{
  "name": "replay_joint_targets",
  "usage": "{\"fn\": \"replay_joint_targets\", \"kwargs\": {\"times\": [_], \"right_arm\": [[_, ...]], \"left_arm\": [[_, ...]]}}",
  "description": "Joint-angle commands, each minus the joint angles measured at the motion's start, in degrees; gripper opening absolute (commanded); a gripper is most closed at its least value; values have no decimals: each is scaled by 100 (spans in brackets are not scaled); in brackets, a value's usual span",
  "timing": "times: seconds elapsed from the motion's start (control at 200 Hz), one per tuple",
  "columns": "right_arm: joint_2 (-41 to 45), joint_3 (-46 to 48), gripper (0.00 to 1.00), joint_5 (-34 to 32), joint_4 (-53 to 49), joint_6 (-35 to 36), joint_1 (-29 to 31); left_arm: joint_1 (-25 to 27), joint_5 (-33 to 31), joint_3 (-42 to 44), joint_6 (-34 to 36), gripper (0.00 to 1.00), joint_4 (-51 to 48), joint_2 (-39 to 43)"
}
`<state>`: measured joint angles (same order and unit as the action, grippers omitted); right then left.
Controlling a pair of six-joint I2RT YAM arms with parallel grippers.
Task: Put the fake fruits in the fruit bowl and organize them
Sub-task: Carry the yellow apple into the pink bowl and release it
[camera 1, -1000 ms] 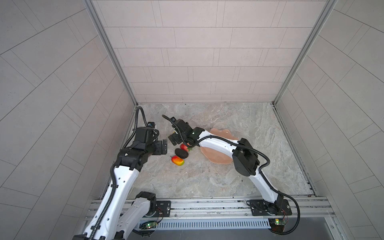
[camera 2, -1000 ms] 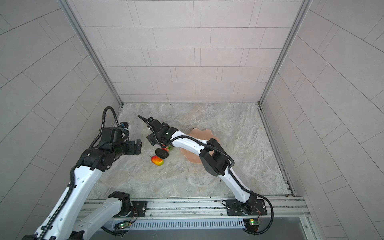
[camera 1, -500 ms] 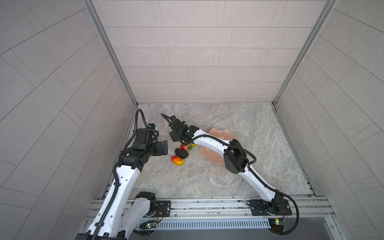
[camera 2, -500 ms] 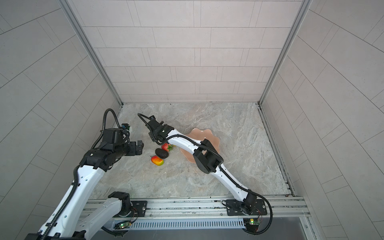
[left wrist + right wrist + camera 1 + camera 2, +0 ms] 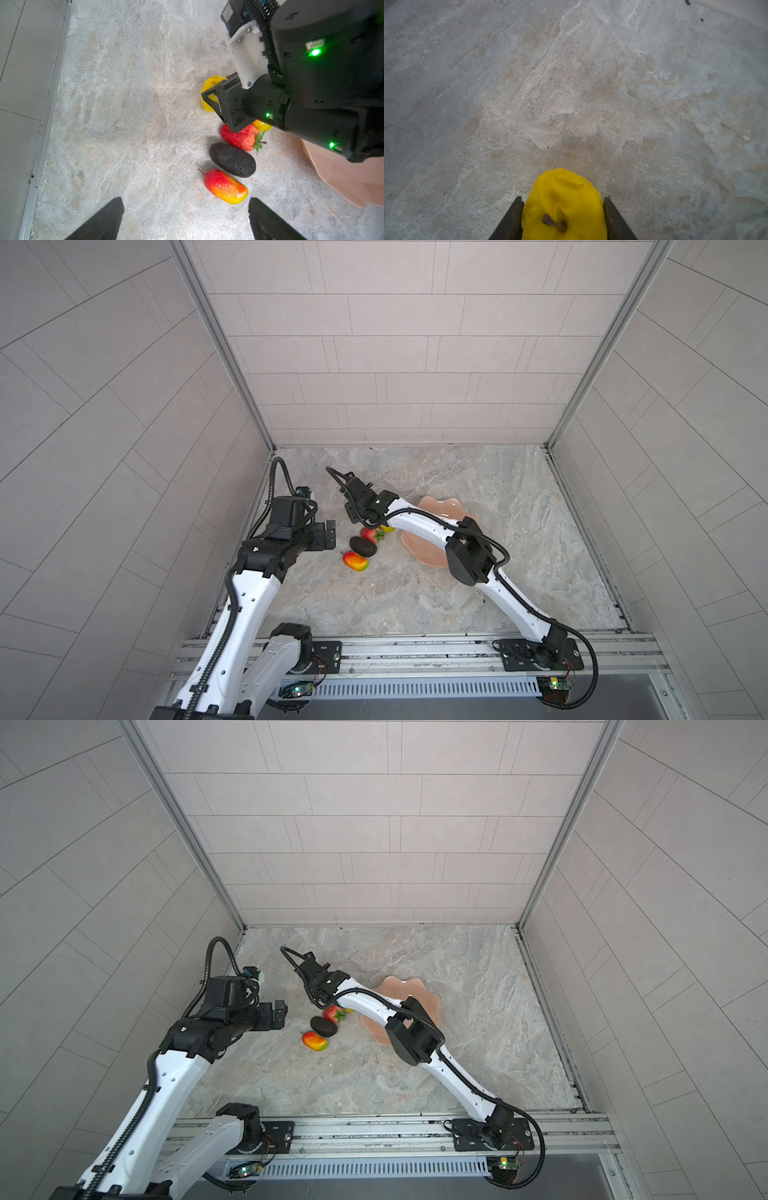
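Top views, clock directions as seen there

- Bench (image 5: 519, 489): bare marble is open from the fruit cluster toward 12 o'clock up to the back wall, across the whole 3 o'clock side beyond the bowl, and toward 6 o'clock down to the front rail (image 5: 415, 649). The 9 o'clock side is tight, with the left gripper (image 5: 185, 200) near the side wall
- Fruit bowl (image 5: 438, 508): sits at 3 o'clock of the fruits, its near rim crossed by the right arm. The part that shows is plain pink glaze
- All five fruits are on the bench side, outside the bowl. Mango (image 5: 225, 187) is just at 7 o'clock of the avocado (image 5: 232, 160), and the strawberry (image 5: 241, 138) is at its 1 o'clock. The second mango (image 5: 260, 125) is mostly hidden under the right wrist
- Right gripper (image 5: 562, 198): fingers pressed on both flanks of the yellow apple (image 5: 562, 185), stem toward the camera. Cannot tell if the apple is touching the bench
- Left gripper: fingers spread wide with nothing between them, at 9 o'clock of the avocado
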<state>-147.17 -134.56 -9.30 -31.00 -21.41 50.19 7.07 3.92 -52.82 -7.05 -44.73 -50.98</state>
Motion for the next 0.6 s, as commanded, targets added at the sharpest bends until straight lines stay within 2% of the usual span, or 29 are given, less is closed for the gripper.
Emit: {"fn": "replay_joint_targets", "kwargs": {"times": [0.0,0.15,0.38,0.596], "right_arm": [[648,-6,35,23,-390,105,-1],[1658,872,34,-63,-220,443,-1],[3775,3606,34,-266,562,682,-130],[5179,5760,34,-618,769,624,-444]], "left_arm": [[-42,-32,70,-31,100,51,84],[-51,-51,72,-20,100,52,80],[-54,-52,75,0,100,56,63],[-55,46,63,98,100,37,35]]}}
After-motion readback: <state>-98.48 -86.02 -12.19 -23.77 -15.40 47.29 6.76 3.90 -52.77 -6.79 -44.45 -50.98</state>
